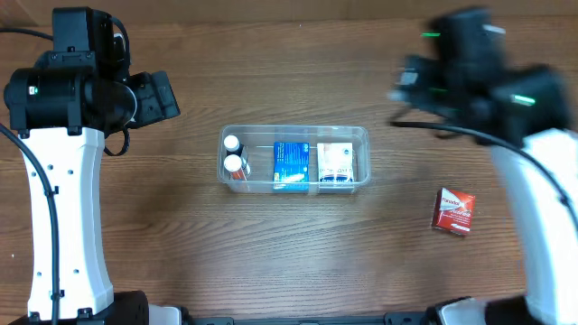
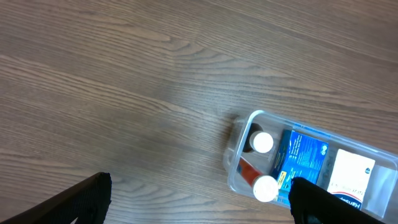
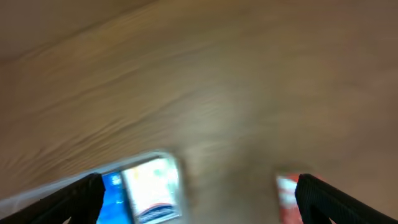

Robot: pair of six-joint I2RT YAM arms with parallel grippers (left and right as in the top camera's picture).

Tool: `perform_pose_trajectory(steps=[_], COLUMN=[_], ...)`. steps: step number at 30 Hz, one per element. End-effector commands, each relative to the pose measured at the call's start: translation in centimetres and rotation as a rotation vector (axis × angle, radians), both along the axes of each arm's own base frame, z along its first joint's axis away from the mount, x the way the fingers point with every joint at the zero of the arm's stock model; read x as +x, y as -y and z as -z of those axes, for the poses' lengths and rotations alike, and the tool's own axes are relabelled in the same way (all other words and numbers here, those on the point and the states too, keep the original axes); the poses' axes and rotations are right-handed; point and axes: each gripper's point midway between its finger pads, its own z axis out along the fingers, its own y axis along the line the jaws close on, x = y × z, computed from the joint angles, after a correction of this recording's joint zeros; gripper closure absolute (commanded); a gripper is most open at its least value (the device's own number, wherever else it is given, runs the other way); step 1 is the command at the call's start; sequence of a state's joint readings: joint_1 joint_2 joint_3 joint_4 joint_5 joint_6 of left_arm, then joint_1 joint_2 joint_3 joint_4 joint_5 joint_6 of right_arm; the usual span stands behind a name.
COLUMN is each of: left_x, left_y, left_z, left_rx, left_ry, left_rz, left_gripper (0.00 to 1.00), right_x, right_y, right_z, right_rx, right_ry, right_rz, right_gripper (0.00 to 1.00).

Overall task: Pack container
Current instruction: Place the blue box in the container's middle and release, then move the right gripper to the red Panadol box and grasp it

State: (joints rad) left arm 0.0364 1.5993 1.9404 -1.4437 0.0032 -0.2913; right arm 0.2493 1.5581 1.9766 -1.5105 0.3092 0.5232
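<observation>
The clear plastic container (image 1: 228, 137) sits mid-table. It holds two white-capped bottles (image 1: 233, 163), a blue box (image 1: 291, 164) and a white box (image 1: 335, 163). A red box (image 1: 453, 211) lies on the table to its right. The left wrist view shows the container (image 2: 239, 134) at lower right, with my left gripper (image 2: 198, 202) open and empty above bare table to its left. My right gripper (image 3: 199, 196) is open and empty; its view is blurred, with the white box (image 3: 152, 186) and red box (image 3: 287, 193) between its fingers' edges.
Both arms stand high at the table's far corners: the left arm (image 1: 63, 162) and the blurred right arm (image 1: 488, 81). Wood-grain table (image 1: 298, 262) surrounds the container.
</observation>
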Motion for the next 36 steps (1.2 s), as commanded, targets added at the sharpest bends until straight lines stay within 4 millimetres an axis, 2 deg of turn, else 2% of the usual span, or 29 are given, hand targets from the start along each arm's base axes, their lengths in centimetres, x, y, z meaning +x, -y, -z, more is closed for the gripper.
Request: perform_pose_trajectory(steps=[1,5,7,9,12,14,17,22,29,36], left_x=[0.2,0.2,0.2,0.2,0.2,0.2,0.2,0.2,0.2,0.2], left_y=[-0.3,-0.3,-0.3,-0.3,-0.3,-0.3,-0.3,-0.3,-0.3,-0.3], left_z=[-0.6,-0.6,-0.6,-0.6,-0.6,-0.6,-0.6,-0.6,-0.6,-0.6], left_rx=[0.024,0.024,0.024,0.024,0.024,0.024,0.024,0.024,0.023,0.024], left_ry=[0.020,0.020,0.020,0.021,0.021,0.021,0.022,0.021,0.021,0.021], left_rz=[0.011,0.011,0.011,0.011,0.011,0.011,0.011,0.011,0.011,0.011], left_gripper=[0.07,0.07,0.07,0.07,0.07,0.07,0.07,0.07,0.07,0.07], right_x=[-2.6,-7.0,-8.8,-10.1,-11.2,-11.2,-10.8,-10.5,-9.6,-9.8], right_y=[2.7,4.3,4.6,5.0,6.1,6.5,7.4,10.4,10.8,10.8], right_z=[0.3,0.4,1.4,3.1,7.5,10.5,16.6,22.5,27.7,30.1], right_rx=[0.028,0.045,0.058,0.078,0.122,0.149,0.202,0.222,0.257,0.275], right_ry=[-0.060,-0.072,-0.076,-0.093,-0.157,-0.210,-0.316,-0.470,-0.622,-0.695], right_rz=[0.066,0.103,0.112,0.126,0.188,0.176,0.104,0.141,0.102,0.105], right_gripper=[0.00,0.00,0.00,0.00,0.00,0.00,0.00,0.00,0.00,0.00])
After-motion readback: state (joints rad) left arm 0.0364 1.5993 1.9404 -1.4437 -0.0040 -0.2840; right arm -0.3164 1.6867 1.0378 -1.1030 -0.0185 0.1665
